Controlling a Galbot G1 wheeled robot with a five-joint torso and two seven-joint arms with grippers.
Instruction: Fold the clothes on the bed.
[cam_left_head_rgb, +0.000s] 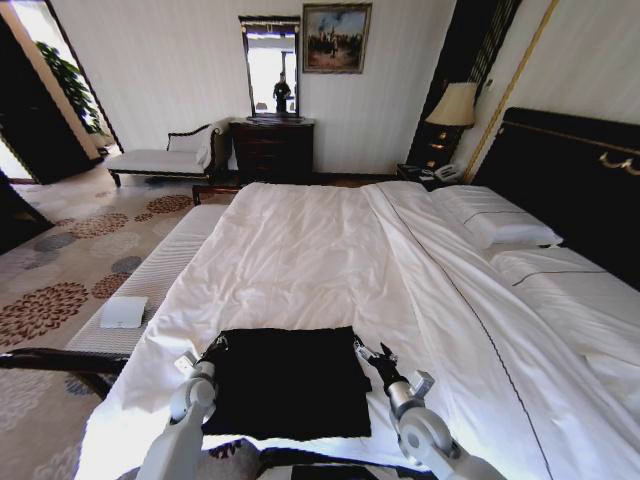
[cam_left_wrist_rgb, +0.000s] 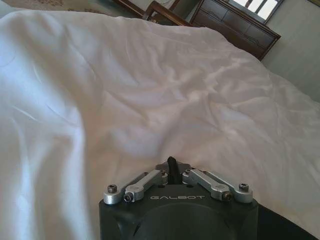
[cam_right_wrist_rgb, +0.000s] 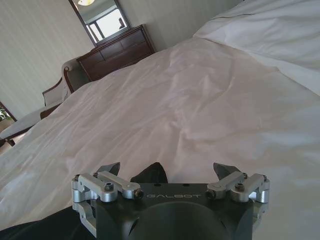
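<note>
At the near edge of the bed (cam_left_head_rgb: 330, 250), on the white duvet, you have the clothes (cam_left_head_rgb: 288, 380): one black T-shirt, folded into a rough rectangle and lying flat. Left hand (cam_left_head_rgb: 215, 347): at the shirt's far left corner, fingers closed together, a sliver of dark fabric between them. Right hand (cam_left_head_rgb: 370, 352): at the far right corner, fingers spread wide, holding nothing, black cloth bunched just below. Pillows (cam_left_head_rgb: 505, 225): far right.
</note>
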